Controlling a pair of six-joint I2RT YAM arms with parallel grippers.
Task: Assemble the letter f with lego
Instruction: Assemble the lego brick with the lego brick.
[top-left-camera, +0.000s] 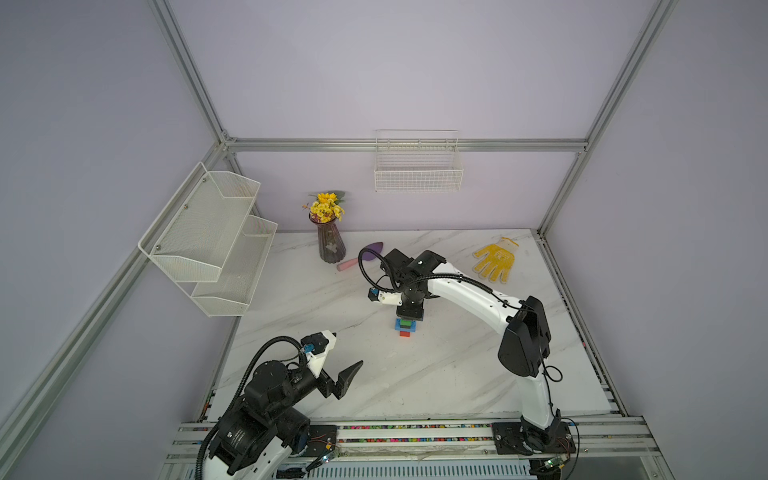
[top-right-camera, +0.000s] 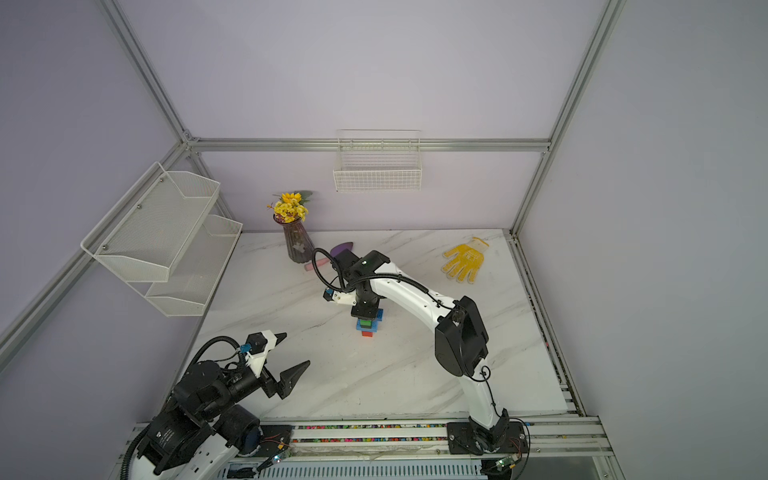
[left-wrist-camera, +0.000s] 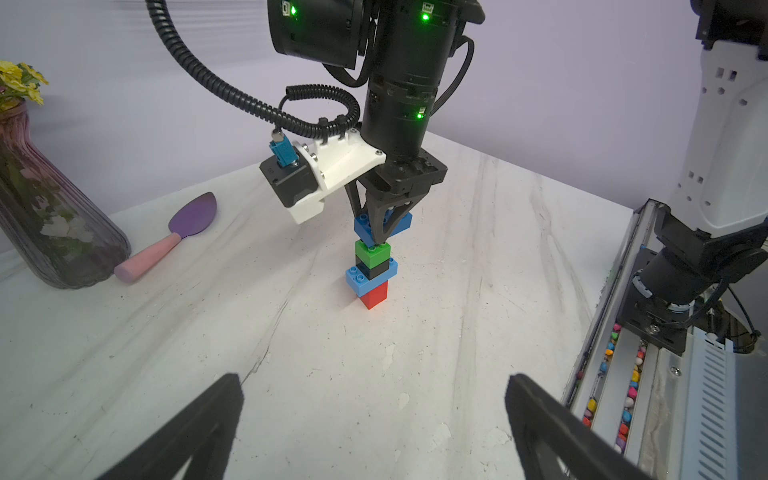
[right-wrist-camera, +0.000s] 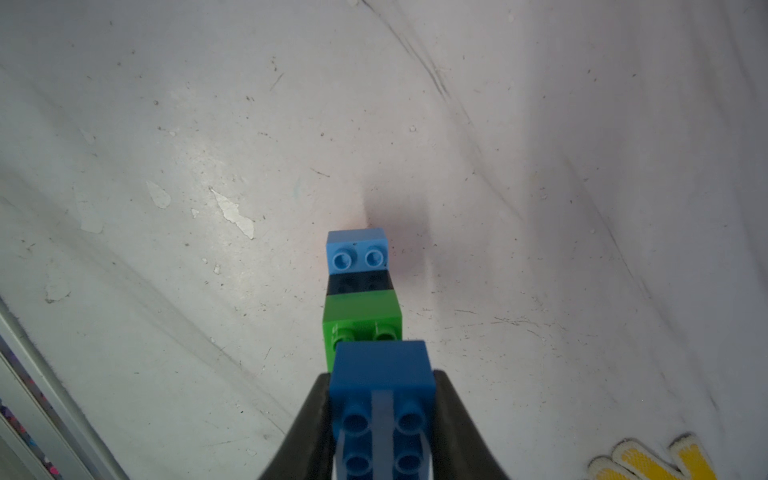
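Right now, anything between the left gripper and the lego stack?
Nothing: only bare marble tabletop lies between the open left gripper and the lego stack, clearest in the left wrist view. Both top views agree.

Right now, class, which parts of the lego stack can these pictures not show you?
Red brick: hidden below the light blue brick in the right wrist view.
Black brick: too small in both top views.
Whether the dark blue brick sits on the green brick: right end effector covers that joint in both top views.
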